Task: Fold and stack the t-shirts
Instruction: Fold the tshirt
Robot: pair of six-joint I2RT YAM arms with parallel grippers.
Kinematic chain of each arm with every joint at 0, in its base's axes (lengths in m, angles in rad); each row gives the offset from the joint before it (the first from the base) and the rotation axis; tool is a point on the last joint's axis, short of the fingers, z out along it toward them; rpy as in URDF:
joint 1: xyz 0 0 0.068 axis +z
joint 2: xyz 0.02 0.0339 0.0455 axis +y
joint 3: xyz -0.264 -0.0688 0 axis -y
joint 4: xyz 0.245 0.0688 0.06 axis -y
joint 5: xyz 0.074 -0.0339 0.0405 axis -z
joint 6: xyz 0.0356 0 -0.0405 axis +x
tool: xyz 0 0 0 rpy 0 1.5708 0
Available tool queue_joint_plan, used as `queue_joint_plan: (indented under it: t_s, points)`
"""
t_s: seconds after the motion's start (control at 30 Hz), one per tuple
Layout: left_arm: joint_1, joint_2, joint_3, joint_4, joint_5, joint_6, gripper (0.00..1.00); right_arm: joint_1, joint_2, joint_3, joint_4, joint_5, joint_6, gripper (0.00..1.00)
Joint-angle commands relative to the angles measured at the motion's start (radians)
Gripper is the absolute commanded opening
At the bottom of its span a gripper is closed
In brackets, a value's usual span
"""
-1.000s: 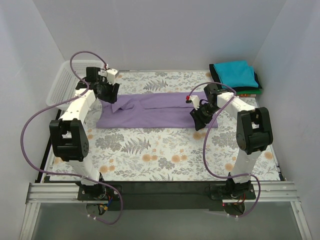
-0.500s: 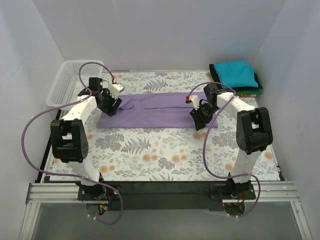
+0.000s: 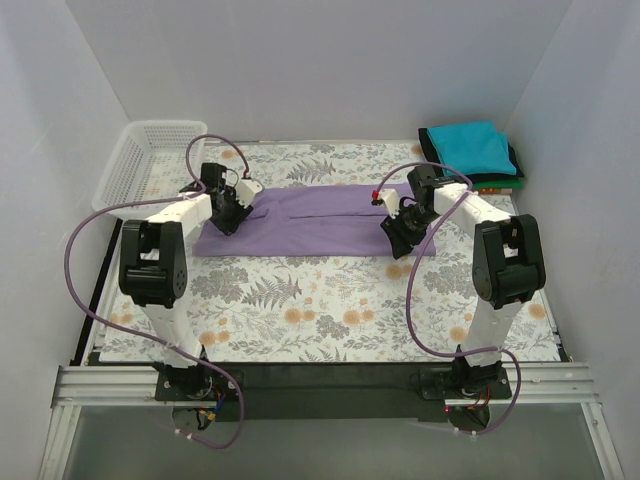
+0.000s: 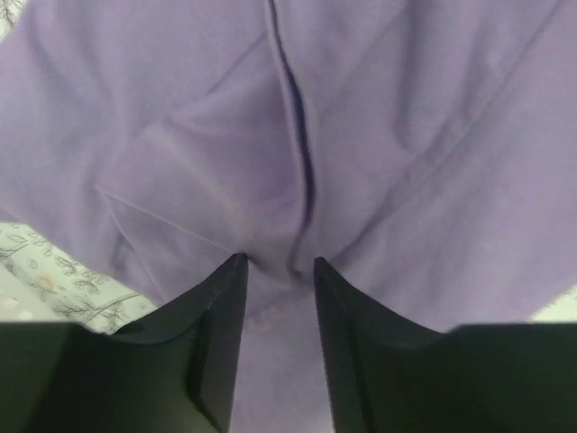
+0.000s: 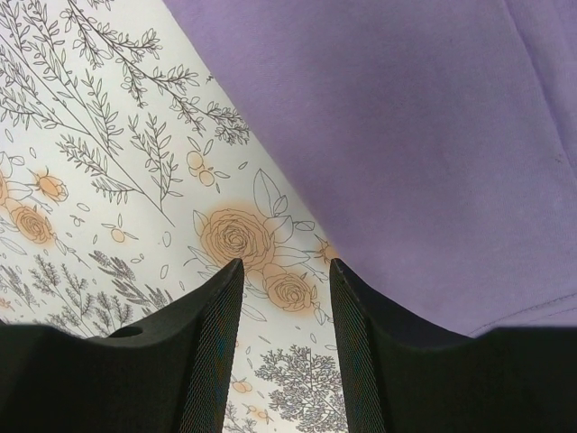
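The lavender-purple t-shirt lies folded into a long strip across the back half of the table. My left gripper is low over its left end. In the left wrist view the jaws stand apart with wrinkled purple cloth between and ahead of the tips. My right gripper is at the shirt's right front edge. It is open over the floral table cloth, with the shirt just beyond the right finger. A teal folded shirt tops a stack over dark green and orange-red ones.
A white mesh basket stands at the back left corner. The stack of folded shirts sits in the back right corner by the wall. The floral table cloth covers the table in front of the shirt. White walls close in on three sides.
My left gripper has moved down onto the shirt's left end. The right arm has not moved.
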Motion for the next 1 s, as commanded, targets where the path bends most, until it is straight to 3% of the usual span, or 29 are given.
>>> queue_joint_plan:
  t_s: [0.0, 0.07, 0.1, 0.3, 0.37, 0.43, 0.47, 0.5, 0.6, 0.73, 0.97]
  points:
    - [-0.001, 0.011, 0.072, 0.071, -0.063, -0.014, 0.31, -0.004, 0.010, 0.026, 0.000, 0.000, -0.017, 0.49]
    - [-0.001, 0.039, 0.111, 0.080, -0.074, -0.023, 0.19, -0.007, 0.011, 0.029, 0.000, 0.001, -0.014, 0.50]
    - [-0.001, 0.050, 0.150, 0.082, -0.079, -0.027, 0.08, -0.007, 0.011, 0.029, 0.002, 0.004, -0.015, 0.50]
    - [-0.007, 0.165, 0.334, 0.100, -0.083, -0.012, 0.00, -0.007, 0.007, 0.026, -0.001, 0.010, -0.017, 0.50]
    - [-0.010, 0.199, 0.362, 0.102, -0.080, -0.017, 0.07, -0.009, 0.002, 0.022, -0.001, 0.015, -0.018, 0.49]
    - [-0.010, 0.219, 0.382, 0.125, -0.077, -0.027, 0.24, -0.010, 0.000, 0.019, -0.001, 0.023, -0.021, 0.50]
    - [-0.011, 0.226, 0.390, 0.134, -0.095, -0.040, 0.38, -0.010, 0.002, 0.019, -0.001, 0.024, -0.020, 0.49]
    - [-0.010, 0.234, 0.401, 0.139, -0.114, -0.052, 0.43, -0.012, 0.002, 0.020, -0.001, 0.026, -0.018, 0.50]
    - [0.004, 0.202, 0.418, 0.110, -0.126, -0.132, 0.47, -0.016, -0.006, 0.023, 0.002, 0.049, -0.018, 0.49]
    - [0.039, 0.023, 0.324, -0.028, -0.018, -0.201, 0.47, -0.055, -0.013, 0.045, 0.004, 0.073, -0.003, 0.49]
    - [0.061, -0.146, -0.002, -0.087, 0.096, -0.259, 0.46, -0.059, 0.045, 0.040, 0.062, 0.133, 0.031, 0.46]
